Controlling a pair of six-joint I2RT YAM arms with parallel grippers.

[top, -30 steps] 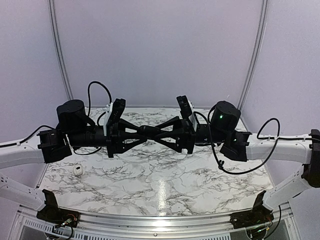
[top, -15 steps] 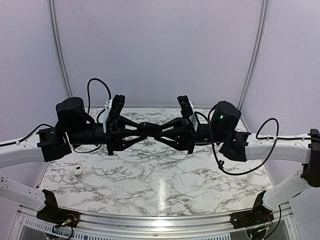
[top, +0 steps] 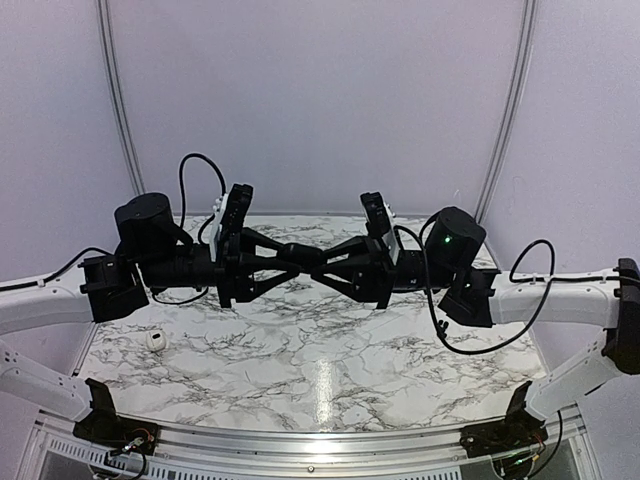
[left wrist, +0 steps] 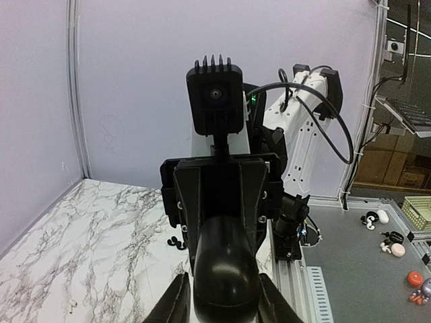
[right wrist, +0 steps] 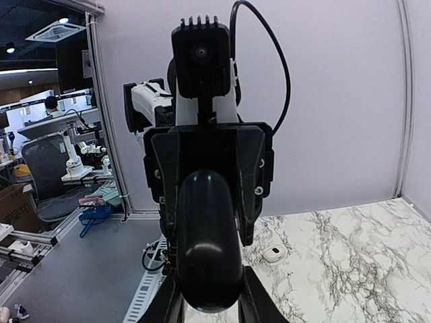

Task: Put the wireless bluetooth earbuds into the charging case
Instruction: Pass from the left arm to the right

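Left gripper: two dark fingers rise from the lower edge and stand apart. A glossy black rounded form fills the gap between them; contact cannot be confirmed.

Right gripper: faces the lens head-on. Its black housing sits behind the rounded form, with a finned camera module above.

The white right arm with a looped black cable stands behind.

Marbled worktop: small black pieces lie just beside the housing's left edge, too small to identify.

Beyond the worktop, at right: grey surface carrying scattered small round items and a green basket.
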